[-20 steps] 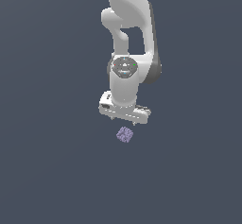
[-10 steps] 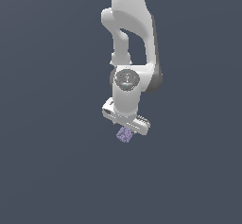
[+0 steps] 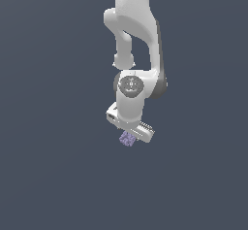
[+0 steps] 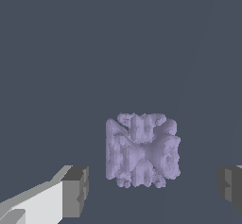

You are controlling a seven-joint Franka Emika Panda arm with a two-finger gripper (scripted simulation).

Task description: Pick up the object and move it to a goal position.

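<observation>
The object (image 3: 127,139) is a small pale lavender lump with a bumpy surface, lying on the dark grey floor. In the exterior view it peeks out just under the white hand of my gripper (image 3: 131,132), which is directly over it. In the wrist view the object (image 4: 142,150) lies between my two grey fingertips (image 4: 75,191), one on each side, with clear gaps to both. The gripper (image 4: 152,188) is open and touches nothing.
The flat dark grey floor (image 3: 53,166) stretches around on all sides. The white arm (image 3: 133,35) rises above the gripper. No other objects show.
The arm has lowered and swung the gripper down over the object. The object has not moved and is now partly covered by the hand in the exterior view.
</observation>
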